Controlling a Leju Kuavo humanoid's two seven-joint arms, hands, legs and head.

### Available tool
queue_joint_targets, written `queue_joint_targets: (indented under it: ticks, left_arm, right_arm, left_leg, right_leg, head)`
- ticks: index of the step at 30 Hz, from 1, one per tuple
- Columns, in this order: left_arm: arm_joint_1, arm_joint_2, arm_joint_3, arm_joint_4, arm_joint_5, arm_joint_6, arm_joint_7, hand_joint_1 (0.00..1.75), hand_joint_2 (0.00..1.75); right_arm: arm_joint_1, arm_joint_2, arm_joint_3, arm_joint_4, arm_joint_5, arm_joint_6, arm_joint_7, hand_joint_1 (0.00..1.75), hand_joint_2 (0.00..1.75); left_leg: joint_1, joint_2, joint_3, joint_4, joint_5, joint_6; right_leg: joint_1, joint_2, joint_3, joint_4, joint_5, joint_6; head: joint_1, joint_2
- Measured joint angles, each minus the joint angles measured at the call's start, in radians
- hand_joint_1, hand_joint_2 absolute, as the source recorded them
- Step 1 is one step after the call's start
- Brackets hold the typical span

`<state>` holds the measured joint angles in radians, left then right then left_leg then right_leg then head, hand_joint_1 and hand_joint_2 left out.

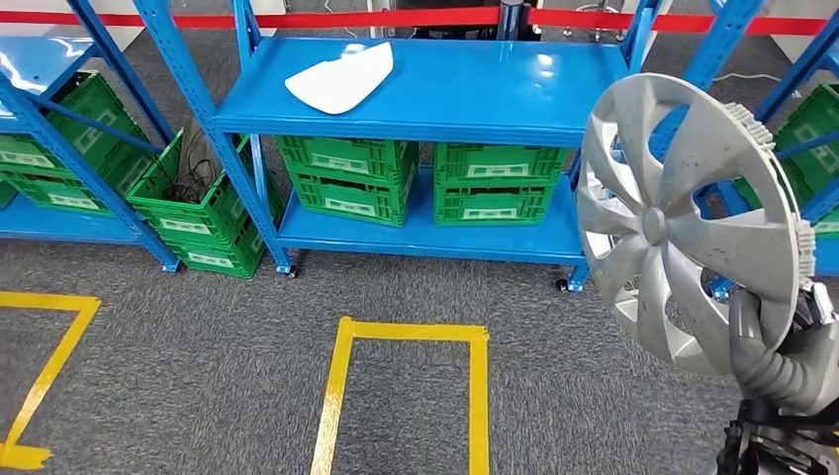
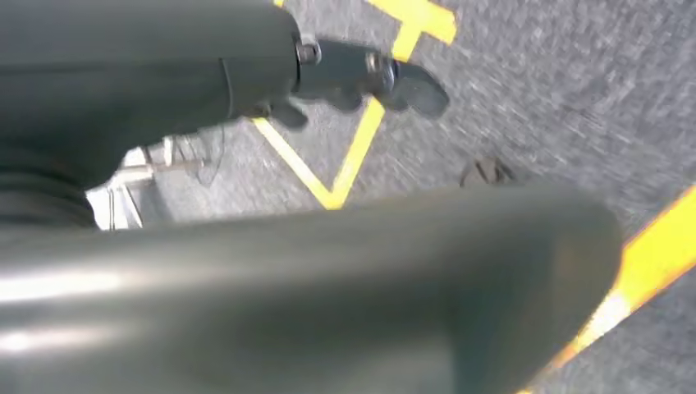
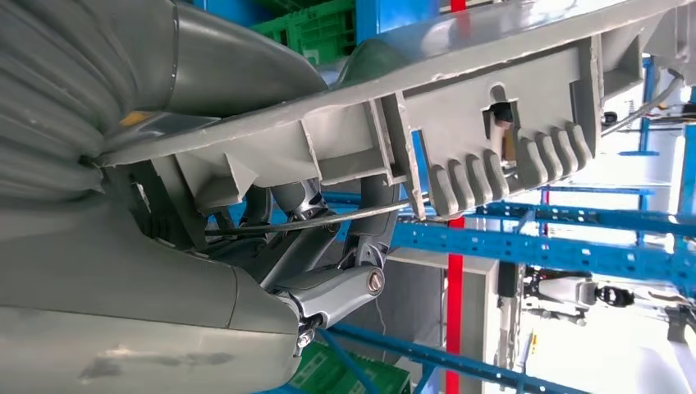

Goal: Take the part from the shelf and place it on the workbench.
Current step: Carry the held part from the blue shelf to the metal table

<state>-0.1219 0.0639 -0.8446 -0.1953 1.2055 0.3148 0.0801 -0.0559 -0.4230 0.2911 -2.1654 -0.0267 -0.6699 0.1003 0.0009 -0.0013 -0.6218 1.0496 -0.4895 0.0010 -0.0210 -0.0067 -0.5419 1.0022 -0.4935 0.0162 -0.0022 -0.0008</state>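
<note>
A silver wheel cover (image 1: 683,218) with curved spokes stands nearly upright at the right of the head view, in front of the blue rack. My right hand (image 1: 787,361) grips it from below at its lower rim. In the right wrist view the cover's ribbed back rim (image 3: 492,107) runs across, and my fingers (image 3: 336,287) curl behind it. My left hand (image 2: 205,66) hangs over the grey carpet; its dark fingers (image 2: 353,74) reach out, apart from the thumb, with nothing in them. A white curved panel (image 1: 341,76) lies on the blue shelf (image 1: 495,99).
Green crates (image 1: 351,178) fill the lower shelf, and more crates (image 1: 188,213) stand on the floor to the left. A yellow tape rectangle (image 1: 341,396) marks the carpet in front of the rack. A red barrier tape (image 1: 425,17) runs behind the shelves.
</note>
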Motion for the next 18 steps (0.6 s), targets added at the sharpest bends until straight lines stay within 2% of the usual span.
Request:
queue_joint_targets:
  ticks: [1,3,4,5,6,8,9,10,11,13,14,15,16,18]
  left_arm:
    - [0.000,-0.003,-0.004,0.000,-0.004,-0.001,0.000,0.00,0.00]
    - [0.000,-0.008,-0.012,-0.001,-0.009,-0.003,0.000,0.00,0.00]
    - [0.000,-0.008,-0.016,-0.001,-0.014,-0.005,0.001,0.00,0.00]
    - [0.000,-0.009,-0.020,-0.001,-0.020,-0.007,0.004,0.00,0.00]
    - [0.000,-0.009,-0.024,-0.001,-0.027,-0.008,0.007,0.00,0.00]
    - [-0.002,-0.009,-0.034,-0.001,-0.037,-0.011,0.014,0.00,0.00]
    - [-0.003,-0.008,-0.037,-0.001,-0.039,-0.012,0.016,0.00,0.00]
    - [-0.004,-0.008,-0.040,-0.001,-0.040,-0.014,0.017,0.00,0.00]
    - [-0.005,-0.007,-0.043,-0.001,-0.040,-0.016,0.017,0.00,0.00]
    - [-0.006,-0.008,-0.048,-0.002,-0.040,-0.021,0.014,0.00,0.00]
    - [-0.006,-0.008,-0.050,-0.002,-0.039,-0.024,0.010,0.00,0.00]
    - [-0.006,-0.009,-0.053,-0.002,-0.039,-0.026,0.004,0.00,0.00]
    - [-0.006,-0.010,-0.055,-0.002,-0.038,-0.027,-0.001,0.00,0.00]
    - [-0.006,-0.012,-0.058,-0.002,-0.038,-0.028,-0.009,0.00,0.00]
  right_arm:
    - [-0.004,0.002,0.002,0.002,0.000,0.000,0.000,1.75,1.75]
    - [-0.008,0.005,0.004,0.006,0.000,0.001,0.000,1.75,1.75]
    - [-0.010,0.006,0.005,0.009,0.000,0.003,0.000,1.75,1.75]
    - [-0.010,0.007,0.006,0.011,0.000,0.004,0.000,1.75,1.75]
    - [-0.011,0.008,0.007,0.012,0.000,0.006,0.001,1.75,1.75]
    - [-0.013,0.009,0.010,0.013,0.001,0.010,0.002,1.75,1.75]
    - [-0.016,0.009,0.011,0.013,0.002,0.011,0.003,1.75,1.75]
    - [-0.020,0.010,0.012,0.013,0.003,0.011,0.004,1.75,1.75]
    - [-0.024,0.010,0.012,0.012,0.005,0.011,0.004,1.75,1.75]
    - [-0.028,0.011,0.013,0.012,0.010,0.011,0.005,1.75,1.75]
    - [-0.029,0.011,0.014,0.012,0.013,0.011,0.006,1.75,1.75]
    - [-0.030,0.011,0.014,0.012,0.016,0.011,0.006,1.75,1.75]
    - [-0.031,0.011,0.014,0.011,0.018,0.011,0.007,1.75,1.75]
    - [-0.035,0.012,0.015,0.009,0.021,0.011,0.007,1.75,1.75]
  left_leg:
    - [0.001,0.000,-0.020,0.048,-0.037,-0.004]
    - [0.003,0.000,-0.067,0.181,-0.110,-0.008]
    - [0.003,0.000,-0.078,0.227,-0.125,-0.008]
    - [0.003,0.000,-0.073,0.238,-0.121,-0.006]
    - [0.002,0.000,-0.047,0.208,-0.102,-0.002]
    - [-0.002,-0.001,0.045,0.068,-0.057,0.015]
    - [-0.006,-0.001,0.087,0.002,-0.044,0.022]
    - [-0.009,-0.002,0.114,-0.042,-0.037,0.027]
    - [-0.013,-0.002,0.124,-0.062,-0.037,0.030]
    - [-0.013,-0.001,0.116,-0.072,-0.019,0.033]
    - [-0.011,0.000,0.112,-0.080,-0.008,0.037]
    - [-0.007,0.001,0.106,-0.087,0.004,0.041]
    - [-0.004,0.003,0.098,-0.092,0.015,0.045]
    - [-0.004,0.004,0.075,-0.088,0.032,0.050]
  right_leg:
    - [0.001,-0.001,-0.006,-0.001,0.006,-0.007]
    - [0.006,-0.001,-0.023,0.002,0.016,-0.016]
    - [0.009,-0.001,-0.032,0.004,0.022,-0.018]
    - [0.012,-0.001,-0.040,0.006,0.028,-0.019]
    - [0.015,0.000,-0.046,0.007,0.033,-0.019]
    - [0.019,0.000,-0.056,0.007,0.043,-0.018]
    - [0.020,0.001,-0.061,0.007,0.049,-0.015]
    - [0.019,0.000,-0.065,0.007,0.055,-0.011]
    - [0.018,0.000,-0.069,0.007,0.062,-0.006]
    - [0.015,-0.001,-0.075,0.005,0.074,0.006]
    - [0.015,0.000,-0.084,0.011,0.067,0.012]
    - [0.015,0.002,-0.096,0.031,0.044,0.017]
    - [0.014,0.003,-0.112,0.073,0.005,0.021]
    - [0.010,0.004,-0.147,0.198,-0.080,0.031]
  head:
    - [-0.005,0.000]
    - [-0.017,0.000]
    - [-0.022,0.000]
    - [-0.027,0.000]
    - [-0.031,0.000]
    - [-0.037,0.000]
    - [-0.038,0.000]
    - [-0.038,0.000]
    - [-0.040,0.000]
    - [-0.043,0.000]
    - [-0.044,0.000]
    - [-0.041,0.000]
    - [-0.036,0.000]
    - [-0.026,0.000]
